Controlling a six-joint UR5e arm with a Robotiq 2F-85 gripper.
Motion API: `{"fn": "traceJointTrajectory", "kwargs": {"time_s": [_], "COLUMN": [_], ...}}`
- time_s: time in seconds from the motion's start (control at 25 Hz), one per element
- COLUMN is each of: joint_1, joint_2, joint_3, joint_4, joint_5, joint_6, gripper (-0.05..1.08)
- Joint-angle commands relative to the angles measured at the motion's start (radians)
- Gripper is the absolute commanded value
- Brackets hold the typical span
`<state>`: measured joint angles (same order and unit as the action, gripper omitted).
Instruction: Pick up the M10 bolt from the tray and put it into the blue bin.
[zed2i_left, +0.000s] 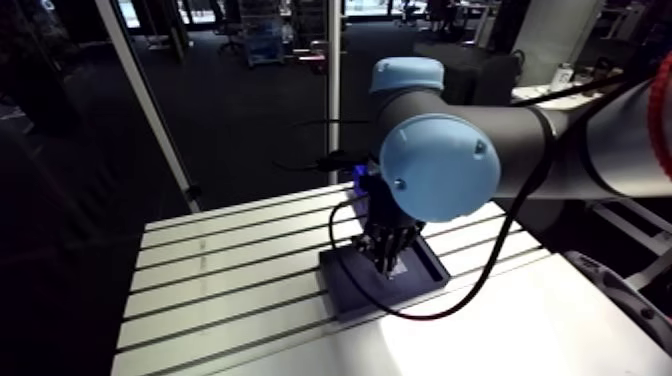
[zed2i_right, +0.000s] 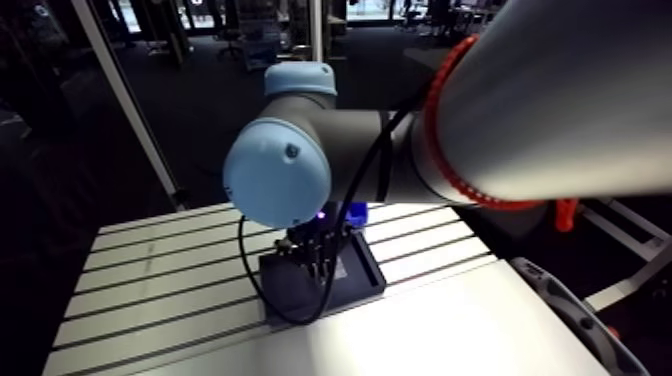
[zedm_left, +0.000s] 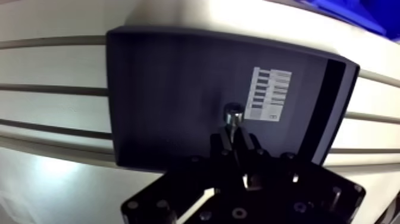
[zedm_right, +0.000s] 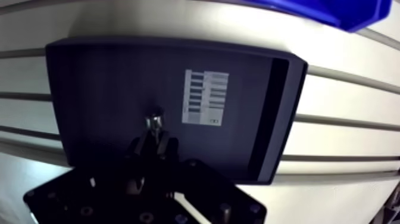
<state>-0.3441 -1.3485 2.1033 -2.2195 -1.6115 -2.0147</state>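
My jaws are closing tight on the shank of the M10 bolt (zedm_left: 232, 113), and its head is sticking out ahead of them over the floor of the dark tray (zedm_left: 155, 89). It is showing just beside a white label (zedm_left: 268, 93) whose rows of dark print are too small for me to read. The blue bin (zedm_right: 321, 11) is sitting on the slotted worktop (zedm_left: 53, 65) just past the tray's far edge, and in the arm view my own wrist is covering the tray's middle.
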Motion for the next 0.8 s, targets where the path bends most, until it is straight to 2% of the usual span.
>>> {"fn": "traceJointTrajectory", "kwargs": {"time_s": [0.04, 0.24, 0.4, 0.56, 0.68, 0.72, 0.76, 0.8], "joint_1": [0.000, 0.003, 0.002, -0.009, -0.035, -0.036, -0.039, -0.061], "joint_2": [-0.077, -0.137, -0.151, -0.155, -0.155, -0.155, -0.157, -0.155], "joint_3": [-0.039, -0.096, -0.150, -0.233, -0.289, -0.295, -0.303, -0.311], "joint_4": [0.020, 0.108, 0.169, 0.277, 0.364, 0.378, 0.382, 0.389], "joint_5": [0.006, 0.017, 0.020, 0.018, 0.018, 0.023, 0.037, 0.043], "joint_6": [-0.080, -0.270, -0.453, -0.754, -0.835, -0.932, -1.041, -1.128], "gripper": [1.05, 1.05, 1.03, 1.02, 1.02, 1.02, 1.03, 1.03]}}
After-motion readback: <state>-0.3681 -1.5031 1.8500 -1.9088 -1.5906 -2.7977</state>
